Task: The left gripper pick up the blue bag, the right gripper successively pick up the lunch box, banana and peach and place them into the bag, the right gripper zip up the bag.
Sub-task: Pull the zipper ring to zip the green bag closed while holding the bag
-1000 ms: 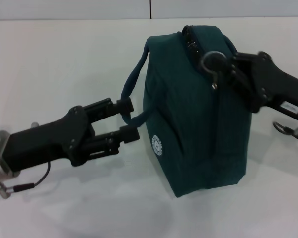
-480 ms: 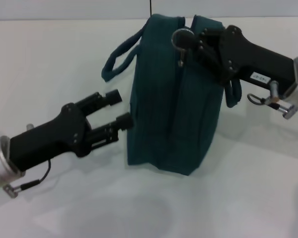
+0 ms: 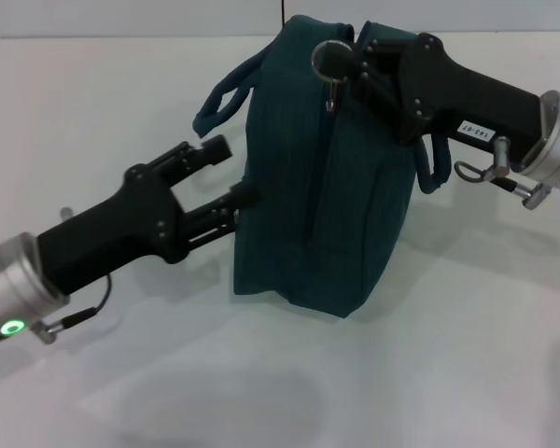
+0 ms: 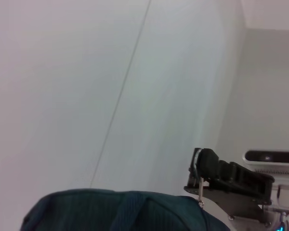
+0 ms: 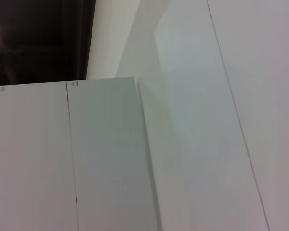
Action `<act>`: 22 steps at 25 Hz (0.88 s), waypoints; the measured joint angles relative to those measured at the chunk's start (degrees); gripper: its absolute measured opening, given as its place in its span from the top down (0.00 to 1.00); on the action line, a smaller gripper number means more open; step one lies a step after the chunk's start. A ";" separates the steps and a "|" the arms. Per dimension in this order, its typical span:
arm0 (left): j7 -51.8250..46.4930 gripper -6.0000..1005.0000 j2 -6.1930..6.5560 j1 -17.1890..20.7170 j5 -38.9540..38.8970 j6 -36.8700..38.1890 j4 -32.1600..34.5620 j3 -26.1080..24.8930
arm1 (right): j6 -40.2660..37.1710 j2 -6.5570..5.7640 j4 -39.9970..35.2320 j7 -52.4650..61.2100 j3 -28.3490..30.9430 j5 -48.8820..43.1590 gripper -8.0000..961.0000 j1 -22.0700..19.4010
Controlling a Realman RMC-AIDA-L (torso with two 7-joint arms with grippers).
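One blue bag is seen standing upright on the white table, with both arms reaching toward it from opposite sides. The left gripper is placed just beside the bag's left wall, its two fingers spread apart and holding nothing. The right gripper is at the top of the bag, at the ring zip pull; it appears to be closed on the pull, though the fingertips are hidden. Two loop handles are visible, one partly hidden behind the right gripper. The bag's contents cannot be seen.
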 joint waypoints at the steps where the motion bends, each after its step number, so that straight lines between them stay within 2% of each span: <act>1: 0.32 0.24 0.00 -0.64 0.20 -0.36 -0.54 0.20 | 0.08 0.00 0.00 -0.01 0.03 0.03 0.93 0.03; 6: 1.22 0.24 -0.18 -3.56 -0.09 -4.74 -2.82 2.14 | 0.62 0.00 0.00 -0.03 0.06 0.09 0.93 0.15; 11: 1.15 0.25 -0.18 -5.93 -0.88 -6.55 -5.10 1.91 | 0.66 0.00 0.00 -0.05 0.05 0.13 0.92 0.27; 19: 1.99 0.40 -0.09 -6.48 -1.40 -6.56 -4.87 2.24 | 0.41 0.00 0.00 -0.05 0.03 0.13 0.92 -0.08; 22: 2.03 0.52 -0.06 -6.75 -1.29 -6.60 -4.85 2.88 | 0.41 0.00 0.00 -0.05 0.03 0.13 0.92 -0.16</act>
